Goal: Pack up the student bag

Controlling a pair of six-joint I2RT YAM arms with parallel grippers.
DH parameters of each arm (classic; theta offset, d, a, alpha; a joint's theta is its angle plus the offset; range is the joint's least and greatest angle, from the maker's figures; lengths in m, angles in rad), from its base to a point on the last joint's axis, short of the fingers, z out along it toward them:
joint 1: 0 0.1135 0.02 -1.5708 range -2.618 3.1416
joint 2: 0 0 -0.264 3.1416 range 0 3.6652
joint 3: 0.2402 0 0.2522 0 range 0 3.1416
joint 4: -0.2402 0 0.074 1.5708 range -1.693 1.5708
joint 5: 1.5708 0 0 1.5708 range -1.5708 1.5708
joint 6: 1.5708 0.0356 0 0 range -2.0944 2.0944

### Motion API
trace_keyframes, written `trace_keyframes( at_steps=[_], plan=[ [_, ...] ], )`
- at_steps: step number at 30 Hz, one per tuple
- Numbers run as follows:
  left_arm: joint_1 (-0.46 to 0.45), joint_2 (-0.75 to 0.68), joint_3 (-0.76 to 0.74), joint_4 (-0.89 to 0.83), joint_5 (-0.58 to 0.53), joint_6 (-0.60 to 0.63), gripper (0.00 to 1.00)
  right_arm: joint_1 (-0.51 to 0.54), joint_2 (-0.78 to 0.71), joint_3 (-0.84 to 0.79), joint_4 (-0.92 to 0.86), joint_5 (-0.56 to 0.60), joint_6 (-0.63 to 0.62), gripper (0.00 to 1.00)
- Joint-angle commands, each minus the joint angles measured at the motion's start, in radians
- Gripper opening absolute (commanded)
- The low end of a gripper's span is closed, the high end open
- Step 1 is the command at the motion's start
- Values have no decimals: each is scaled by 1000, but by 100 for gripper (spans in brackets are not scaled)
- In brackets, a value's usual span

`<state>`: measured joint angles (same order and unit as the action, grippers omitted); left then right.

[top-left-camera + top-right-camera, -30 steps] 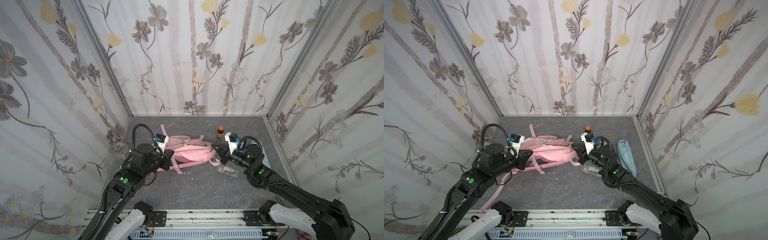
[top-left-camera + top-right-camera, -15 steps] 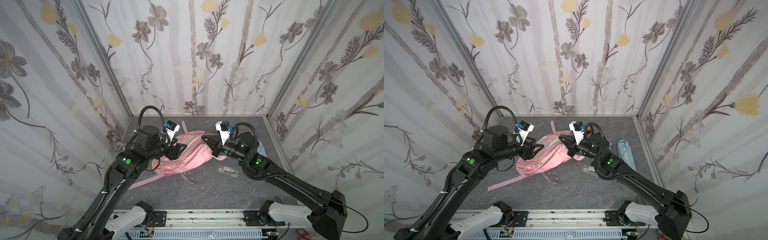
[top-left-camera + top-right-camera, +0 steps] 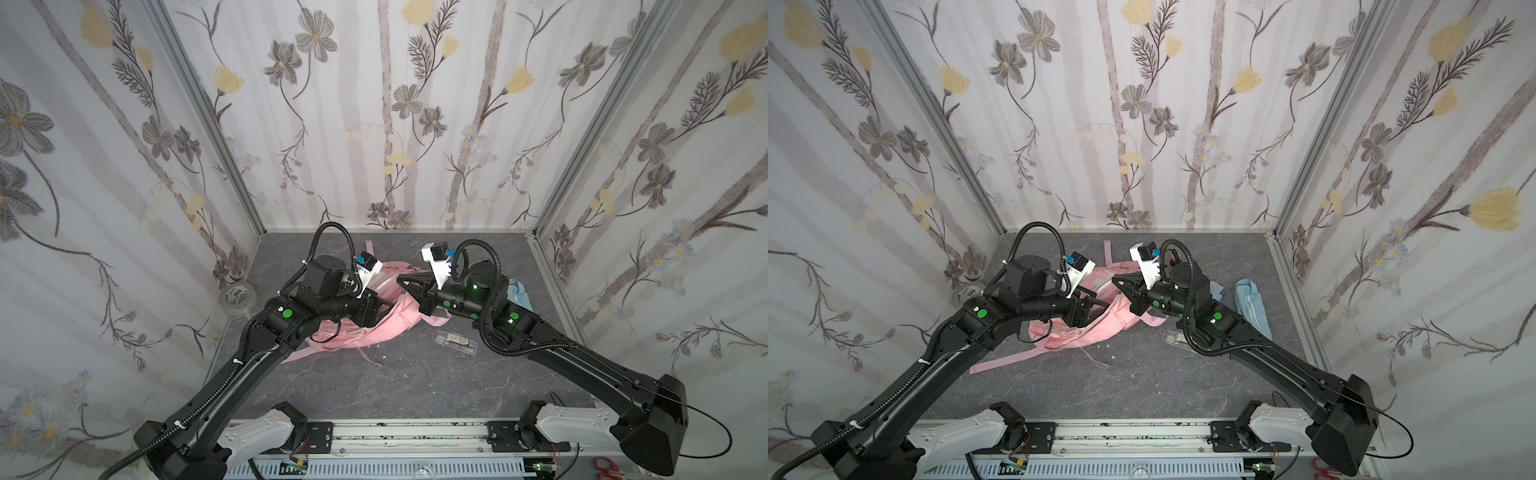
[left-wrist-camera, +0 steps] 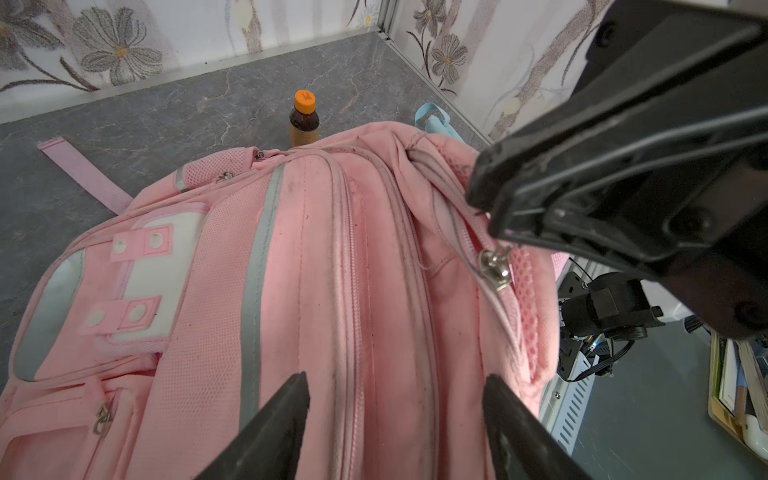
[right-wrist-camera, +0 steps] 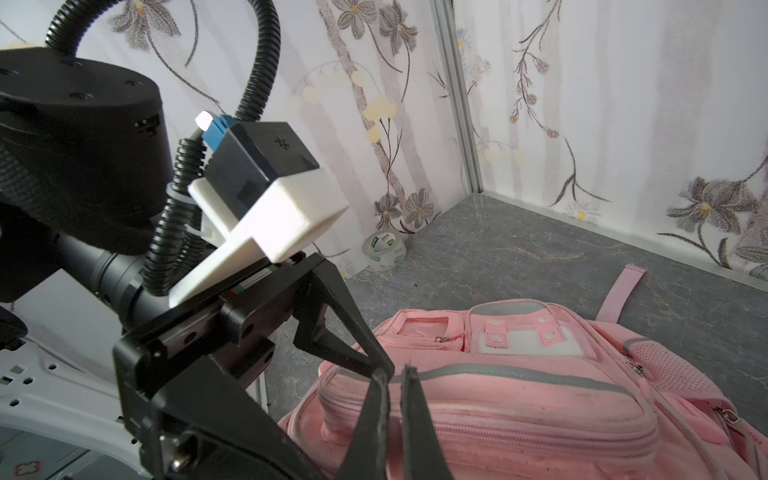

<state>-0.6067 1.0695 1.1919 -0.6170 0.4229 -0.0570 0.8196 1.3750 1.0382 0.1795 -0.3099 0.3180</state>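
A pink student bag (image 3: 397,320) slumped in the middle of the table (image 3: 415,386). The right gripper (image 5: 392,374) pinched its top, fingers pressed together. The left gripper (image 4: 395,388) stood spread wide at the bag's top, gripping nothing. Packing looked barely begun: a blue pouch (image 3: 1250,303), tape roll (image 5: 384,249), clear case (image 3: 455,340) and bottle (image 4: 304,120) lay outside. The bag's inside was hidden.

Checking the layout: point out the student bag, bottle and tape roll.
student bag (image 4: 299,291), left wrist view, pink panel
bottle (image 4: 304,129), left wrist view, brown body
tape roll (image 5: 384,253), right wrist view, outer side
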Motion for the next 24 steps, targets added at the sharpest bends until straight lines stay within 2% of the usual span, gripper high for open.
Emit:
trace_keyframes(
  at_steps=[1,6,11,15,17,23,24],
  plan=[
    [8,-22,38,27,5,-11,73,33,6,21,57,6,15,0],
    [9,3,53,1,89,-54,69,41,10,42,36,20,11,0],
    [9,29,12,-7,99,-57,50,46,1,42,31,28,15,0],
    [10,10,-15,-11,82,-21,19,46,-11,33,21,35,28,0],
    [9,-5,-23,-20,79,-7,0,44,-18,23,17,45,38,0],
    [9,-85,-63,-37,-30,-4,0,16,-69,-55,-8,146,137,0],
    [9,-108,-75,-35,-45,-6,0,-22,-85,-86,-7,162,162,0]
  ],
)
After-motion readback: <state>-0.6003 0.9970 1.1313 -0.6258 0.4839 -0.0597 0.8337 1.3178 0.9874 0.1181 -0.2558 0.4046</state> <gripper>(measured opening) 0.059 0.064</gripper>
